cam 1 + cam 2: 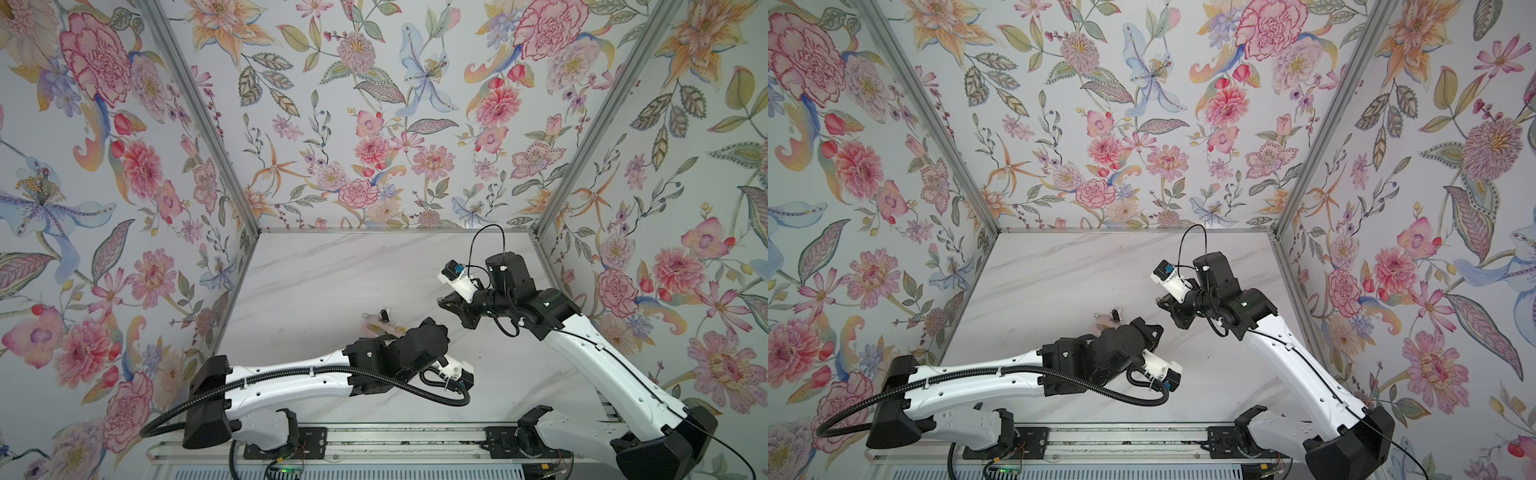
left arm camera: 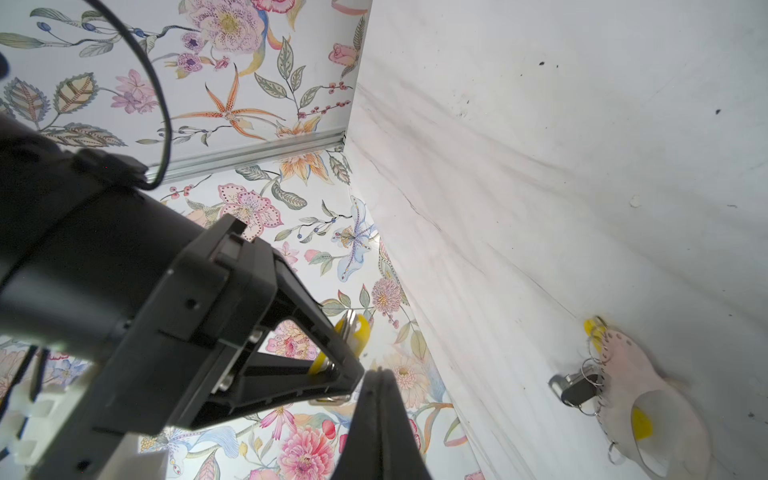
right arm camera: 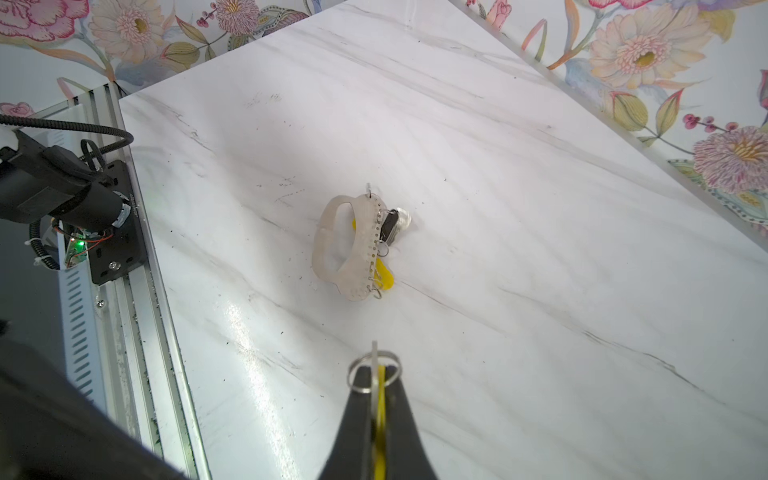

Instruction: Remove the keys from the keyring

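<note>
The keyring (image 3: 353, 249) lies flat mid-table (image 3: 498, 187), well apart from every edge, long axis roughly parallel to the front edge; the right gripper (image 3: 376, 370) pinches one yellow-tagged key (image 2: 358, 332); the left gripper (image 2: 376, 380) is pressed together.

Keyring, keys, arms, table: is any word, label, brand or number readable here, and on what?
None readable in any view.
keyring: only a row of punched holes, no lettering.
yellow-tagged key in the right gripper: no print visible.
circuit board with a green light: too small to read.
</note>
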### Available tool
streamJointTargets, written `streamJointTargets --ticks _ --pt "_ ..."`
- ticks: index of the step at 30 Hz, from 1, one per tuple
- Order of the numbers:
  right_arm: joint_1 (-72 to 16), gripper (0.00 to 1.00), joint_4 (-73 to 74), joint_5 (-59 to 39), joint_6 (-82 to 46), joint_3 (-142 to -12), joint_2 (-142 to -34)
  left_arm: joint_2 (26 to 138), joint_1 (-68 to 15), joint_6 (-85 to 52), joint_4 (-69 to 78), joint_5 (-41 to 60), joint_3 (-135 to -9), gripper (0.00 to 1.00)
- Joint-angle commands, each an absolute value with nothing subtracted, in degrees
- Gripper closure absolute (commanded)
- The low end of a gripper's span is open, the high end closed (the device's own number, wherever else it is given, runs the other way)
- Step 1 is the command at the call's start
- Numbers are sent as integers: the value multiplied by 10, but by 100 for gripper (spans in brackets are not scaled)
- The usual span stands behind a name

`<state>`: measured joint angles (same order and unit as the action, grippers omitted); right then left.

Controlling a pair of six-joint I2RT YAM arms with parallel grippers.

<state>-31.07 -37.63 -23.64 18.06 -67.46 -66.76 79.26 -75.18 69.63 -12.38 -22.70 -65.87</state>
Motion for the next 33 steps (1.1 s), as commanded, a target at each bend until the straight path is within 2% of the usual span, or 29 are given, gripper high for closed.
streamJointTargets --ticks 1,11,12,14,18,21,27,33 --pt "-307 100 -360 -243 170 -680 -654 771 -732 667 -101 -212 -648 100" --pt "-267 100 -334 -202 139 -637 -644 702 -681 475 -148 -210 -639 100" --pt "-260 100 -327 -199 127 -633 -643 690 -673 448 -156 -195 -634 96" --pt "-249 100 -314 -201 105 -625 -647 664 -649 398 -164 -165 -618 79" --pt "-251 100 -292 -170 64 -612 -679 626 -583 265 -169 -107 -594 61" --pt "-262 100 -252 -154 12 -589 -705 604 -547 163 -150 -83 -563 41" --pt "-302 100 -191 -73 -51 -550 -789 567 -489 -22 -121 -63 -510 31" --pt "-320 100 -148 6 -108 -537 -877 563 -441 -97 -122 -30 -483 21"
